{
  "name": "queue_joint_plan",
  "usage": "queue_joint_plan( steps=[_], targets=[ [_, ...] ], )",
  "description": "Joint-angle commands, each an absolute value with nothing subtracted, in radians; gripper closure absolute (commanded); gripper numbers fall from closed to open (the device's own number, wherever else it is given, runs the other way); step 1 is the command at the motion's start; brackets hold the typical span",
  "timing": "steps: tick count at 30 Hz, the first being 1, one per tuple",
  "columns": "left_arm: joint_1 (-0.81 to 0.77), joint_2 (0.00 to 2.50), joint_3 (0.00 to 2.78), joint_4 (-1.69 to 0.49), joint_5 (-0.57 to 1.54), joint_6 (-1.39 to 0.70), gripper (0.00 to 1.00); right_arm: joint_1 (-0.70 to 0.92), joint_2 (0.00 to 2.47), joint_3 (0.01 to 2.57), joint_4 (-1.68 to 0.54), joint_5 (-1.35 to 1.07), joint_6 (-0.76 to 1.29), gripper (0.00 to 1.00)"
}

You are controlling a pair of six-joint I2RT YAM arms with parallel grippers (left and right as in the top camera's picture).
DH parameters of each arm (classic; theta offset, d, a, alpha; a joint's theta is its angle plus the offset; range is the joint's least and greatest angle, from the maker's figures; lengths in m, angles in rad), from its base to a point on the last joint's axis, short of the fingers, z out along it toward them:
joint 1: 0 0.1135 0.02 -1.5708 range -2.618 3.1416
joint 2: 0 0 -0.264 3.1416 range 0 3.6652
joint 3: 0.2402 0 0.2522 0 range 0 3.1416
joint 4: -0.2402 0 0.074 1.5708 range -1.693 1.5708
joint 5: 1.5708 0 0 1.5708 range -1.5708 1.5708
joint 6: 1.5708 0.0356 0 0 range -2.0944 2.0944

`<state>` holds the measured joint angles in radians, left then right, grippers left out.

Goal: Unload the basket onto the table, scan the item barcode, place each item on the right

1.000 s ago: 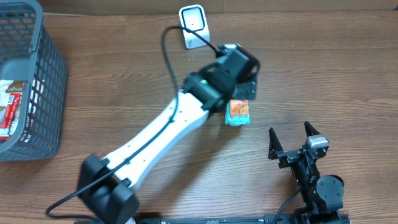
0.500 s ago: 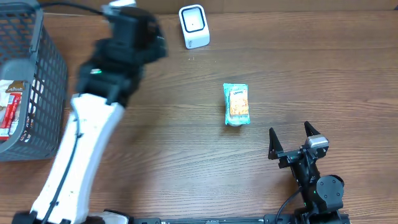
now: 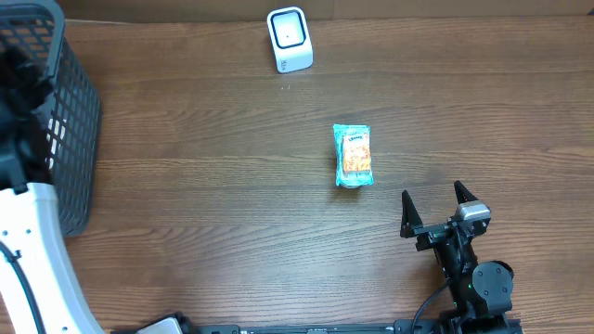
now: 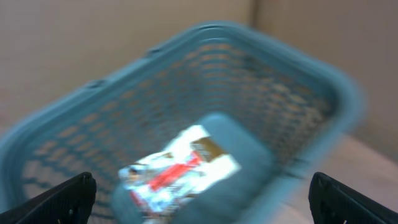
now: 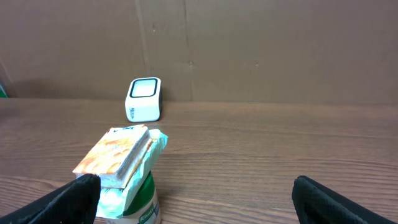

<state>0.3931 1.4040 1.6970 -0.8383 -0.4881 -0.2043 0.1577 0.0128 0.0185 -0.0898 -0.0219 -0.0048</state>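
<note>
The item, a teal packet [image 3: 353, 156] with an orange picture, lies on a green-and-white can at the table's middle; no barcode shows on it. In the right wrist view the packet [image 5: 124, 162] sits low at the left, just ahead of my left fingertip. The white scanner [image 3: 289, 39] stands at the back edge, and that view shows the scanner [image 5: 144, 98] beyond the packet. My right gripper [image 3: 436, 209] rests open at the front right, empty [image 5: 196, 193]. My left gripper [image 4: 202, 193] is open and empty above the grey basket [image 4: 249, 43]; the picture is blurred by motion.
The grey mesh basket [image 3: 70, 121] stands at the far left edge with red-and-white packets [image 3: 17, 158] in it; one such packet [image 4: 180, 168] shows blurred in the left wrist view. The white left arm [image 3: 37, 250] runs along the left edge.
My left arm has swung from the packet at the middle of the table to the far left over the basket. The teal packet stays on the table. The right arm has not moved.
</note>
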Motion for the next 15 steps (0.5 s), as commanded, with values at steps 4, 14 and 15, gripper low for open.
queue_joint_plan(
  steps=[4,14,15],
  targets=[
    [0.537,1.499,1.72,-0.864,-0.439,-0.019,0.0,0.157,0.003,0.008,-0.084,-0.024,-0.012,0.0],
    [0.634,1.732,1.72,-0.89,-0.39,0.096,0.0,0.157,0.003,0.008,-0.084,-0.024,-0.012,0.0],
    [0.641,1.752,1.72,-0.891,-0.366,0.113,0.0,0.157,0.003,0.008,-0.084,-0.024,-0.012,0.0]
  ],
)
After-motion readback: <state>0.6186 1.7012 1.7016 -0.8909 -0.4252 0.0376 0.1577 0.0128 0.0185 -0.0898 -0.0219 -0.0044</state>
